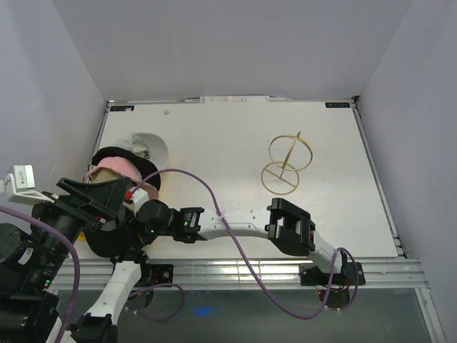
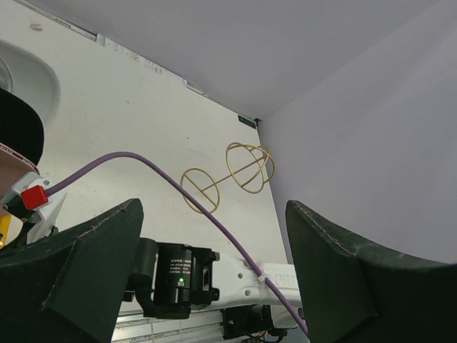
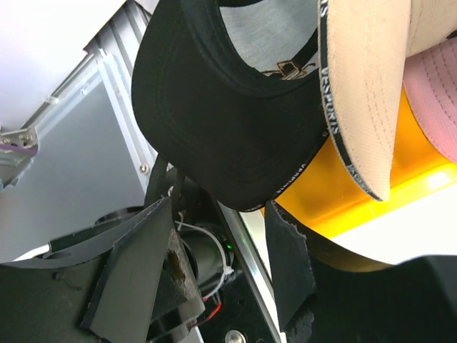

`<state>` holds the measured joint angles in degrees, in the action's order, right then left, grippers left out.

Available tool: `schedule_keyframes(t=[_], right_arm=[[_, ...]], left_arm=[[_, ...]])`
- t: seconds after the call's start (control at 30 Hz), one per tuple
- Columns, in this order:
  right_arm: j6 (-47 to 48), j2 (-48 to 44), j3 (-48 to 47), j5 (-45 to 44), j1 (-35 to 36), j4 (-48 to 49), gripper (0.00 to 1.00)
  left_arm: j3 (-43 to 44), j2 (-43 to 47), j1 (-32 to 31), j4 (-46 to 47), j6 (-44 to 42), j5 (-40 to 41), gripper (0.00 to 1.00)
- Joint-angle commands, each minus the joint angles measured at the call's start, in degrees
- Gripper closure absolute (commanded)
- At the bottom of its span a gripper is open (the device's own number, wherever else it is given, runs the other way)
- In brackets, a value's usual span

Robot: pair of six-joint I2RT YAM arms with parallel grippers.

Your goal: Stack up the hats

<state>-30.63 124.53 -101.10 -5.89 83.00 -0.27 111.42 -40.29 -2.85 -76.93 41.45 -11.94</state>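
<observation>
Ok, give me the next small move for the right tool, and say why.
Probably ease the right tool forward a little, then close. Its jaws stand open, and the brim of the black cap hangs just ahead of the gap, not yet gripped. The tan cap and pink cap sit right beside it, by the yellow tray.

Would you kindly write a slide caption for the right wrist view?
Right gripper, fingers apart, at the brim of a black cap, with tan cap, pink cap and yellow tray beside it.
</observation>
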Motion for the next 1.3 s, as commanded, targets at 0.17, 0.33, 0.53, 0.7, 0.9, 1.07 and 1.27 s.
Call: schedule_keyframes(t=[0.17,0.33,0.53,0.7,0.9,1.07,1.27], right_arm=[[-0.9,-2.5,-0.2,-5.4,-0.1,1.9,0.40],[-0.8,-4.8,1.4,-6.5,-0.5,1.5,0.39],[-2.2,-3.3,0.9,-5.3,-0.9,1.0,0.38],[-3.1,-0.6,-1.1,-1.1,-1.6,2.7,0.37],[-4.7,1.8,-2.3,2.5,-2.4,5.3,0.37],[-6.6,3.3,-2.6,4.3,-2.9,5.9,0.37],[-7.3,4.6,-3.0,4.5,-3.1,6.3,0.37]], left_arm=[[-0.4,0.0,-0.1,-2.9,-0.1,-1.1,0.09],[-2.3,0.6,0.0,-2.1,-0.1,-1.1,0.09],[-2.3,0.3,-0.1,-1.6,-0.1,-1.2,0.09],[-3.0,0.4,-0.1,-1.4,-0.1,-1.3,0.09],[-3.6,0.7,-0.1,-1.3,-0.1,-1.1,0.09],[-4.1,1.0,-0.1,-1.1,-0.1,-1.0,0.09],[-4.4,1.3,-0.1,-1.0,0.0,-1.0,0.09]])
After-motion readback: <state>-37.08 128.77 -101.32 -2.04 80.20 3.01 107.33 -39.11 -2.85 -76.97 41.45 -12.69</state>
